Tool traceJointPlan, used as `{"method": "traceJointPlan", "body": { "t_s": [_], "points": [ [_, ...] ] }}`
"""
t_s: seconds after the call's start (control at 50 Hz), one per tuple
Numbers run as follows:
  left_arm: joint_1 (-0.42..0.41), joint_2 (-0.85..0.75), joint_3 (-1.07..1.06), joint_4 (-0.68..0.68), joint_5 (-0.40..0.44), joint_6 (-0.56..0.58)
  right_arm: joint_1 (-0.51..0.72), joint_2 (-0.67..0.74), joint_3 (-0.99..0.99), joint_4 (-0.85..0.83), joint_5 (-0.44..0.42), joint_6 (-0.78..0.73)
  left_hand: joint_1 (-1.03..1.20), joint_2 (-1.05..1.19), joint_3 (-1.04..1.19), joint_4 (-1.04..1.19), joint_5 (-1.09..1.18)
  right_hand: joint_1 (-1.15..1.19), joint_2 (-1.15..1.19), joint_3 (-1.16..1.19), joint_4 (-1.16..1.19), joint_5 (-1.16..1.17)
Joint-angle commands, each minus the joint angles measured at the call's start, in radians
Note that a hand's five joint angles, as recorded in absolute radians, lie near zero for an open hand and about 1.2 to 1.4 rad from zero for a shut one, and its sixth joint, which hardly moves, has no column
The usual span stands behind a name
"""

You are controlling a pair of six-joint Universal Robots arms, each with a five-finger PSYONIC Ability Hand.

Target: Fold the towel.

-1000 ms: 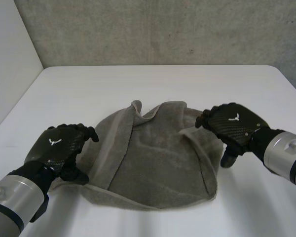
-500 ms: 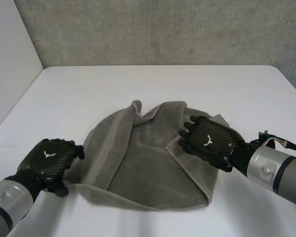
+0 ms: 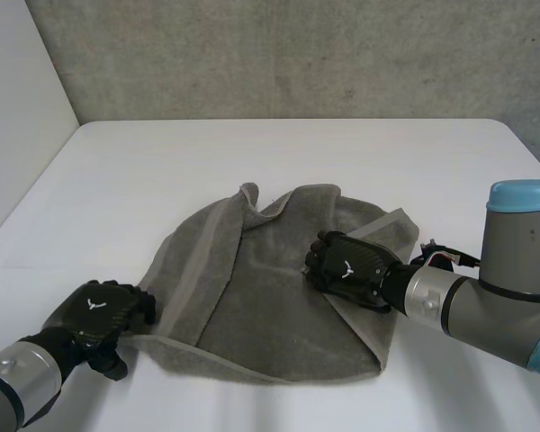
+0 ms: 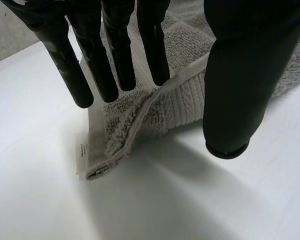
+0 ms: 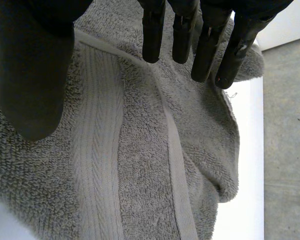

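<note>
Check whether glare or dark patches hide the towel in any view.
Head view: even light on the towel and table. Left wrist view: table bright, yet the towel's corner label shows. Right wrist view: no glare, the ribbed band is plain.

Soft, diffuse light from above renders the white table (image 3: 252, 153) uniformly bright.

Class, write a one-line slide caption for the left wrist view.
Left hand, fingers straight, poised over the labelled corner of the towel on the white table.
</note>
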Motion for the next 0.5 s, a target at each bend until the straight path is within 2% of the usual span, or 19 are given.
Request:
{"method": "traceJointPlan", "body": {
  "t_s": [0.02, 0.18, 0.22, 0.24, 0.28, 0.3, 0.32, 0.34, 0.36, 0.38, 0.4, 0.44, 0.5],
  "points": [
    [0.001, -0.025, -0.001, 0.028, -0.001, 0.000, 0.007, 0.044, -0.023, 0.001, -0.006, -0.013, 0.195, 0.196, 0.196, 0.198, 0.197, -0.017, -0.045, -0.028, -0.018, 0.011],
    [0.001, -0.072, 0.002, 0.071, -0.002, 0.000, 0.016, 0.075, -0.044, -0.002, -0.008, -0.014, 0.337, 0.337, 0.337, 0.339, 0.339, 0.003, -0.025, -0.007, 0.002, 0.032],
    [0.002, -0.081, 0.002, 0.074, -0.004, 0.000, 0.016, 0.083, -0.052, -0.005, -0.008, -0.014, 0.372, 0.372, 0.373, 0.374, 0.374, 0.169, 0.142, 0.159, 0.169, 0.198],
    [0.001, -0.087, 0.002, 0.075, -0.004, 0.000, 0.016, 0.083, -0.052, -0.005, -0.008, -0.014, 0.419, 0.419, 0.419, 0.421, 0.420, 0.171, 0.143, 0.160, 0.170, 0.199],
    [0.001, -0.094, 0.004, 0.075, -0.005, 0.000, 0.016, 0.086, -0.070, -0.009, 0.009, -0.011, 0.457, 0.458, 0.458, 0.459, 0.459, 0.573, 0.546, 0.563, 0.572, 0.602],
    [0.001, -0.097, 0.007, 0.075, -0.005, 0.000, 0.016, 0.086, -0.070, -0.010, 0.009, -0.011, 0.486, 0.487, 0.487, 0.489, 0.488, 0.576, 0.548, 0.565, 0.575, 0.604],
    [0.001, -0.097, 0.007, 0.075, -0.005, 0.000, 0.016, 0.086, -0.090, -0.008, 0.015, -0.007, 0.487, 0.487, 0.487, 0.489, 0.488, 0.811, 0.783, 0.801, 0.810, 0.840],
    [0.001, -0.097, 0.008, 0.075, -0.007, 0.000, 0.016, 0.086, -0.090, -0.008, 0.015, -0.007, 0.550, 0.551, 0.551, 0.553, 0.552, 0.813, 0.786, 0.803, 0.813, 0.842],
    [0.001, -0.095, 0.011, 0.075, -0.005, -0.001, 0.014, 0.083, -0.108, -0.008, 0.020, 0.006, 0.667, 0.668, 0.668, 0.670, 0.669, 1.026, 0.998, 1.015, 1.025, 1.054],
    [0.001, -0.095, 0.012, 0.075, -0.005, -0.001, 0.011, 0.077, -0.127, -0.010, 0.043, 0.021, 0.669, 0.669, 0.669, 0.671, 0.670, 1.033, 1.005, 1.022, 1.032, 1.061],
    [0.001, -0.094, 0.016, 0.077, -0.005, -0.007, 0.011, 0.077, -0.127, -0.010, 0.043, 0.021, 0.770, 0.770, 0.771, 0.772, 0.772, 1.033, 1.005, 1.022, 1.032, 1.061],
    [0.001, -0.091, 0.024, 0.080, -0.007, -0.011, -0.003, 0.051, -0.167, -0.016, 0.115, 0.093, 0.771, 0.771, 0.772, 0.773, 0.773, 1.033, 1.005, 1.022, 1.032, 1.061],
    [-0.002, -0.088, 0.041, 0.089, -0.007, -0.014, -0.007, 0.031, -0.185, -0.026, 0.143, 0.145, 0.771, 0.771, 0.772, 0.773, 0.773, 1.033, 1.005, 1.022, 1.032, 1.061]
  ]
}}
